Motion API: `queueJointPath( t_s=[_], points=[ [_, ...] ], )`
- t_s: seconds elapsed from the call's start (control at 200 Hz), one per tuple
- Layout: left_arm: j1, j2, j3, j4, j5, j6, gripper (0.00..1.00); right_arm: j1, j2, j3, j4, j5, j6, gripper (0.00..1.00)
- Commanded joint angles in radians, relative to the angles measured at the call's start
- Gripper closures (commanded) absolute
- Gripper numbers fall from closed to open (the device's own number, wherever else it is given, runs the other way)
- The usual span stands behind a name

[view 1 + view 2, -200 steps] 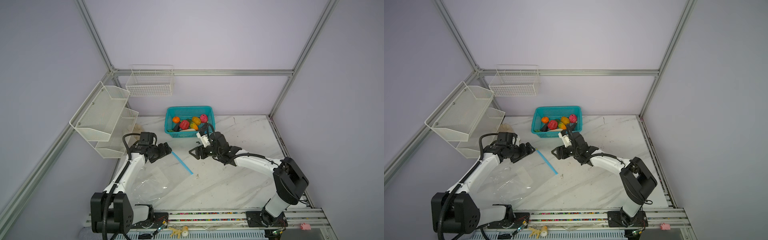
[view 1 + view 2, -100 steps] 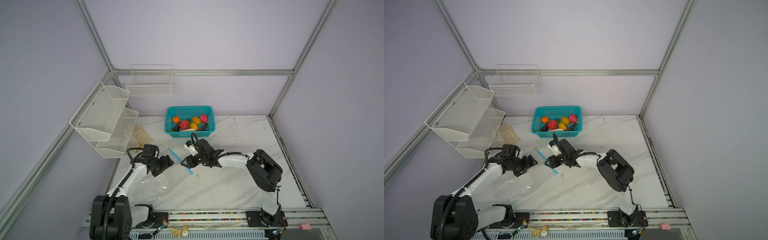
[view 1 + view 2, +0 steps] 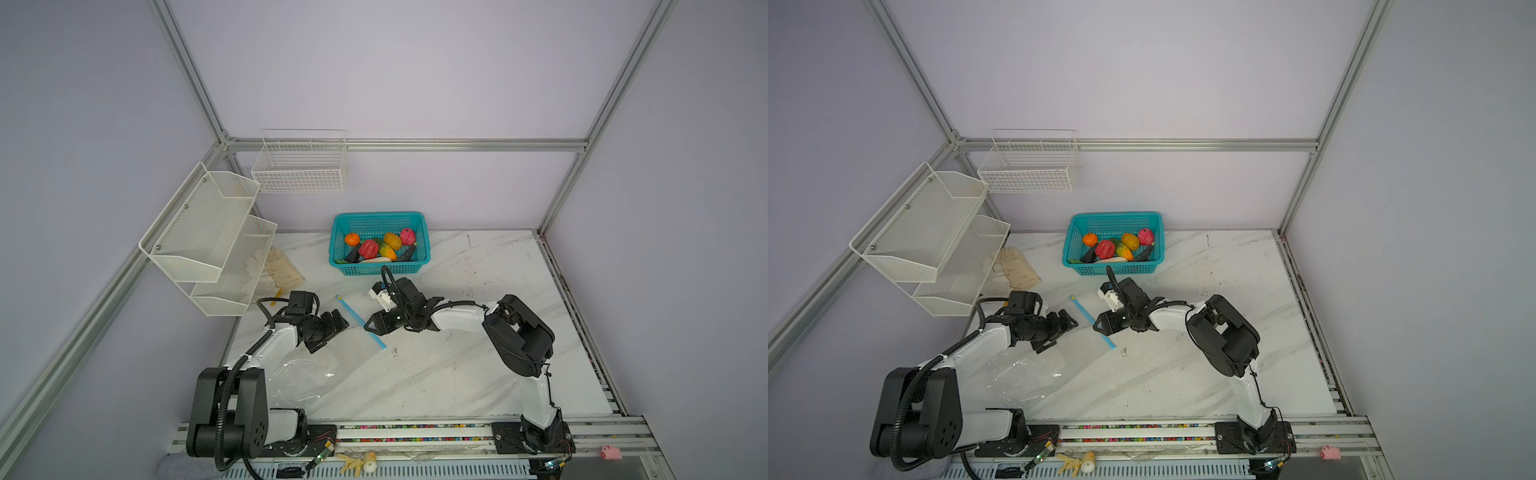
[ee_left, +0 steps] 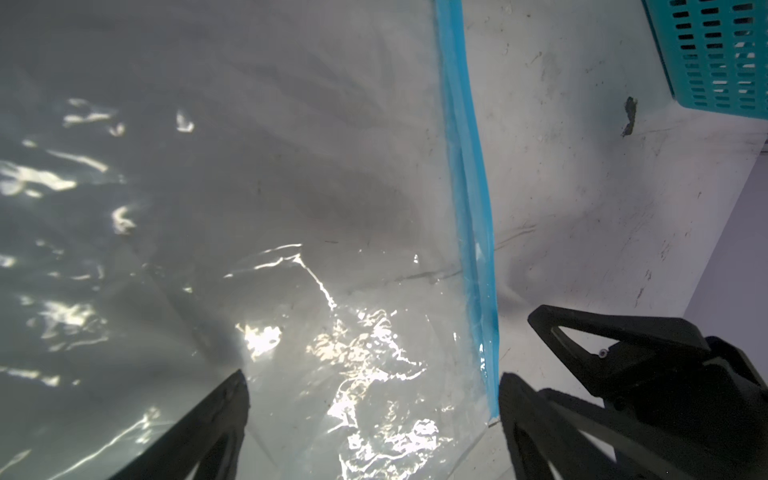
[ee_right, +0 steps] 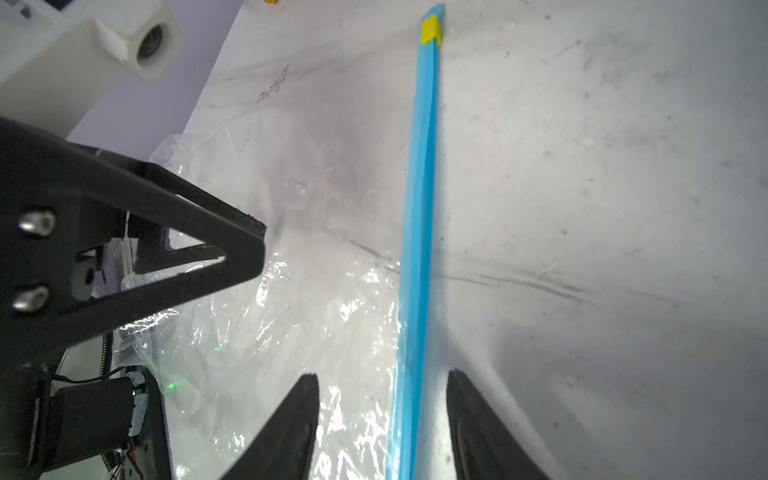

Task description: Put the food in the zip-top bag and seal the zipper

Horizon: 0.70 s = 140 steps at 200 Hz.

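1. marble surface: teal basket at the back holds all the food; pale gloves lie to its left.
2. zip-top bag lies flat front-left, with the zipper between the arms.
3. left gripper is low over the bag, spread wide.
4. right gripper straddles the zipper, jaws apart, not pinching.

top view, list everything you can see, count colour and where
table: one, white marble, under everything
basket: one, teal, back of the table
food: about nine, mixed colours, in the basket
bag: one, clear, flat at front left
zipper: one, light blue, along the bag's mouth
shelf: one, white, two tiers, left wall
wire basket: one, white, back wall
gloves: count unclear, cream, beside the shelf
toy pig: one, pink, front rail
left gripper: one, black, open, over the bag
right gripper: one, black, open, straddling the zipper
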<state>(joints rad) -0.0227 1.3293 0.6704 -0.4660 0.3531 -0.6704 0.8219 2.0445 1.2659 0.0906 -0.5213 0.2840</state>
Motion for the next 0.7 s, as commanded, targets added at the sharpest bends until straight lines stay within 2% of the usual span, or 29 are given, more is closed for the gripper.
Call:
queueJointPath(
  t_s=[0.0,0.08,0.39,0.695],
  points=[
    [0.012,0.006,-0.038,0.056,0.027,-0.008,0.07,-0.014,0.031,0.024,-0.019,-0.055,0.015,0.48],
    [0.012,0.015,-0.046,0.069,0.028,-0.011,0.08,-0.015,0.056,0.052,-0.069,-0.097,-0.020,0.48],
    [0.012,0.056,-0.067,0.109,0.043,-0.013,0.08,-0.015,0.098,0.073,-0.072,-0.179,0.002,0.57],
    [0.012,0.073,-0.081,0.127,0.054,-0.011,0.09,-0.013,0.093,0.098,-0.090,-0.180,0.001,0.64]
  ],
)
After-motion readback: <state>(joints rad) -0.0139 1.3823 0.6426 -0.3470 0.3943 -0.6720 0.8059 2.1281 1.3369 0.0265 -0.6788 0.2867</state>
